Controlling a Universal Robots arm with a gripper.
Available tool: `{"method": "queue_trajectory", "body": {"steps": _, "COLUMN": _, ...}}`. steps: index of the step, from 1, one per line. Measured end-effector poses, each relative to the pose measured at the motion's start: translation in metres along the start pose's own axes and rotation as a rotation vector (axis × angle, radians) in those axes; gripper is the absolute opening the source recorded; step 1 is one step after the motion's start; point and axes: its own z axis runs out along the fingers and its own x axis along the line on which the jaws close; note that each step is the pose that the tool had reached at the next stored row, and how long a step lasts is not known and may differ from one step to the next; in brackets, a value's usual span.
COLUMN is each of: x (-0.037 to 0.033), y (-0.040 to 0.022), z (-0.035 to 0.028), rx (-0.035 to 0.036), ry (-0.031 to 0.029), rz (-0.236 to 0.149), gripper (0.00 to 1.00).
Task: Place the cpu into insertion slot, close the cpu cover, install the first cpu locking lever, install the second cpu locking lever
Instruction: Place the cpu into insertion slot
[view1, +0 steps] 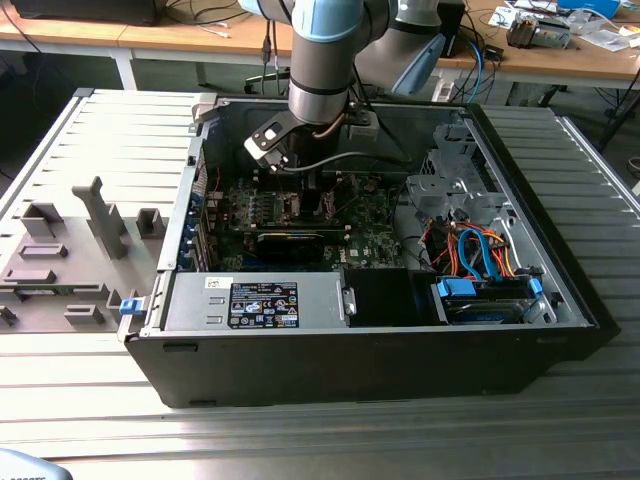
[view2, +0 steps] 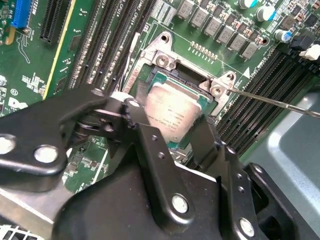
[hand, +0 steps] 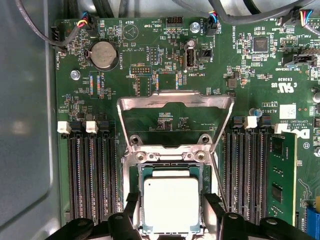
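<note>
On the slatted metal counter (view1: 300, 440) lies an open computer case (view1: 350, 370). Its power supply (view1: 255, 300) sits along the case's near wall, and the green motherboard (view1: 375, 240) lies behind that. The robot arm (view1: 320, 60) reaches down over the far edge of the case onto the board.

In the second wrist view the claw (view2: 169, 125) has its black fingers (view2: 132, 112) part open on either side of the cpu (hand: 171, 202), not pinching it. The chip sits silver top up, squarely over the insertion slot (hand: 170, 169) near the middle of the board. I cannot tell whether it is fully seated.

Just past the slot, the cpu cover (hand: 175, 98) stands swung open on its hinge, with bare board showing through its square opening. A thin metal lever (view2: 280, 102) sticks out free from one corner of the socket. Long black memory slots (hand: 92, 175) flank the socket on both sides. Farther off, near the board's edge, sits a coin battery (hand: 103, 54).
</note>
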Motion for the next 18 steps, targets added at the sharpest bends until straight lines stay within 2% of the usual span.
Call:
{"method": "queue_trajectory", "body": {"steps": 1, "x": 0.0000, "y": 0.0000, "z": 0.0000, "rx": 0.0000, "ry": -0.0001, "rz": 0.000, "gripper": 0.62}}
{"method": "queue_trajectory", "body": {"steps": 3, "x": 0.0000, "y": 0.0000, "z": -0.0001, "rx": 0.0000, "ry": 0.0000, "rz": 0.000, "gripper": 0.62}}
{"method": "queue_trajectory", "body": {"steps": 4, "x": 0.0000, "y": -0.0001, "z": -0.0037, "rx": -0.0001, "ry": 0.0001, "rz": 0.000, "gripper": 0.62}}
{"method": "queue_trajectory", "body": {"steps": 5, "x": -0.0001, "y": -0.0005, "z": -0.0127, "rx": 0.0000, "ry": -0.0001, "rz": 0.000, "gripper": 0.62}}
{"method": "queue_trajectory", "body": {"steps": 8, "x": 0.0006, "y": -0.0006, "z": -0.0148, "rx": -0.0001, "ry": 0.0004, "rz": -0.003, "gripper": 0.60}}
{"method": "queue_trajectory", "body": {"steps": 9, "x": 0.0006, "y": -0.0006, "z": -0.0149, "rx": -0.0002, "ry": -0.0001, "rz": -0.016, "gripper": 0.60}}
{"method": "queue_trajectory", "body": {"steps": 14, "x": 0.0006, "y": -0.0006, "z": -0.0152, "rx": -0.0011, "ry": -0.0046, "rz": -0.119, "gripper": 0.29}}
{"method": "queue_trajectory", "body": {"steps": 15, "x": 0.0007, "y": -0.0007, "z": -0.0175, "rx": -0.0013, "ry": -0.0057, "rz": -0.127, "gripper": 0.24}}
{"method": "queue_trajectory", "body": {"steps": 16, "x": 0.0007, "y": -0.0008, "z": -0.0210, "rx": -0.0013, "ry": -0.0065, "rz": -0.129, "gripper": 0.24}}
{"method": "queue_trajectory", "body": {"steps": 17, "x": 0.0007, "y": -0.0010, "z": -0.0250, "rx": -0.0013, "ry": -0.0069, "rz": -0.129, "gripper": 0.17}}
{"method": "queue_trajectory", "body": {"steps": 18, "x": 0.0006, "y": -0.0013, "z": -0.0322, "rx": -0.0013, "ry": -0.0070, "rz": -0.129, "gripper": 0.11}}
